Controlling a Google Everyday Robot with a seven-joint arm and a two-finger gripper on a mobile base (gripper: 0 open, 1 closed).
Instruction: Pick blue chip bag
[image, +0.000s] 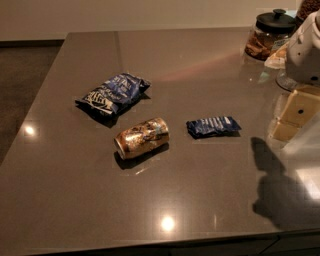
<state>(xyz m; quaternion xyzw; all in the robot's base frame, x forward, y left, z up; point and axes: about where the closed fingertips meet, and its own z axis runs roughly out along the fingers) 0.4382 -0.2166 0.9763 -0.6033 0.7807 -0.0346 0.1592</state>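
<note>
The blue chip bag (114, 93) lies flat on the dark grey countertop (200, 65), left of centre; it is crinkled and shiny, with white lettering and dark edges. My gripper (293, 119) hangs at the right edge of the view, cream-coloured under the white arm, above the counter. It is far to the right of the bag and touches nothing. Its shadow falls on the counter at the lower right.
A gold-brown can (142, 137) lies on its side just below and right of the bag. A small flat dark-blue packet (213, 126) lies right of the can. A glass jar with a black lid (267, 35) stands at the back right. The counter's left edge drops to the floor.
</note>
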